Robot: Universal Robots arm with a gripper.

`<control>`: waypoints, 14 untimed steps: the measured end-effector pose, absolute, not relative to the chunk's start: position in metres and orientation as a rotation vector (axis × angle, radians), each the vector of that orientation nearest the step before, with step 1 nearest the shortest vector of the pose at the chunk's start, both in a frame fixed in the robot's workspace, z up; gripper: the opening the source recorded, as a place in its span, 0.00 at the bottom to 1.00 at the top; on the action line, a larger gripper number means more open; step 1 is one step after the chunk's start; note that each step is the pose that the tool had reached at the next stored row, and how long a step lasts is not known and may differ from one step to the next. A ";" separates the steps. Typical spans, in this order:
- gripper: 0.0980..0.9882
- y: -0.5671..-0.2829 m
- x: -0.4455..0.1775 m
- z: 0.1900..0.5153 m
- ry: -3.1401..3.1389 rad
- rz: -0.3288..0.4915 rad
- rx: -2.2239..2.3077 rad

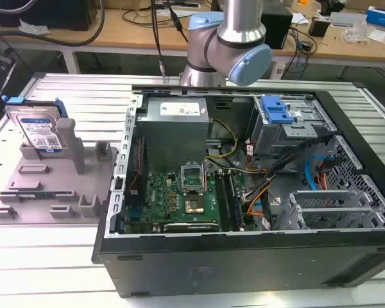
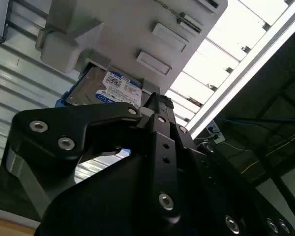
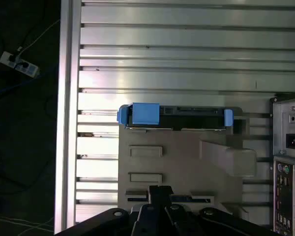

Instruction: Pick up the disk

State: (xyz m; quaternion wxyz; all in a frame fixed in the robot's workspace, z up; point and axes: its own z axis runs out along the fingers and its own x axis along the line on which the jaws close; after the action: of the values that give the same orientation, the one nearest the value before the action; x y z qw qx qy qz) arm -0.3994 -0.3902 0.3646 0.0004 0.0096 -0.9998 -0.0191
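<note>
We see the disk [image 1: 42, 131] standing on edge in the grey fixture tray [image 1: 58, 186], at the exterior view's left, beside the open computer case [image 1: 244, 273]. In the first wrist view the gripper [image 3: 160, 192] hangs above the tray, apart from the disk, its fingers drawn together and holding nothing.

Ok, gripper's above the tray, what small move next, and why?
Probably shift the gripper across until it is centred over the disk: the disk stands on edge in the grey tray, and the gripper is apart from it, over the tray.
</note>
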 end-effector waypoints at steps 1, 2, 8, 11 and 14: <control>0.01 -0.390 -0.399 0.365 -3.140 -0.060 0.030; 0.01 -0.390 -0.399 0.365 -3.140 -0.060 0.030; 0.01 -0.390 -0.399 0.365 -3.140 -0.060 0.030; 0.01 -0.390 -0.399 0.365 -3.140 -0.060 0.030; 0.01 -0.390 -0.399 0.365 -3.139 -0.056 0.058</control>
State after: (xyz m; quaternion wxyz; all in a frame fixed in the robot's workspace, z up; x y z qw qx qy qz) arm -0.3994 -0.3903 0.3645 0.0006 0.0184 -0.9997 -0.0178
